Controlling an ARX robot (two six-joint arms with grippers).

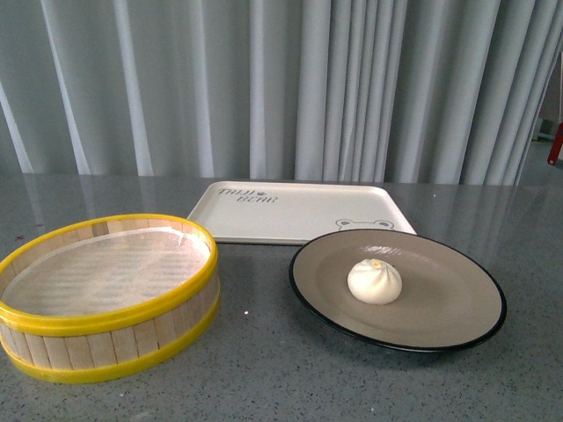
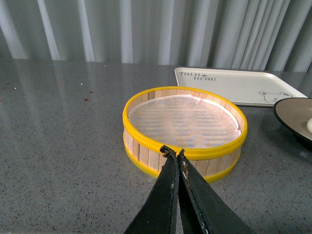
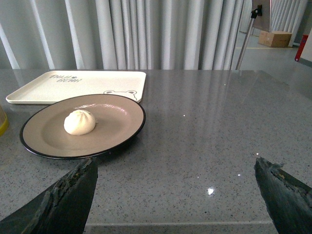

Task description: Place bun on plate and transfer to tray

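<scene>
The white pleated bun (image 1: 375, 281) sits in the middle of the tan plate (image 1: 440, 308) with its black rim, on the grey table. The cream tray (image 1: 290, 215) with dark lettering and a bear drawing lies flat just behind the plate. Neither gripper shows in the front view. In the right wrist view the bun (image 3: 80, 122) and plate (image 3: 112, 131) lie beyond my right gripper (image 3: 175, 165), which is wide open and empty over bare table beside the plate. The tray (image 3: 58, 87) lies past the plate. My left gripper (image 2: 174, 152) is shut and empty, close to the steamer basket's near wall.
A round wooden steamer basket (image 1: 106, 294) with yellow rims and a white liner stands left of the plate; it also shows in the left wrist view (image 2: 184, 129). Grey curtains hang behind the table. The table's front edge shows near my right gripper.
</scene>
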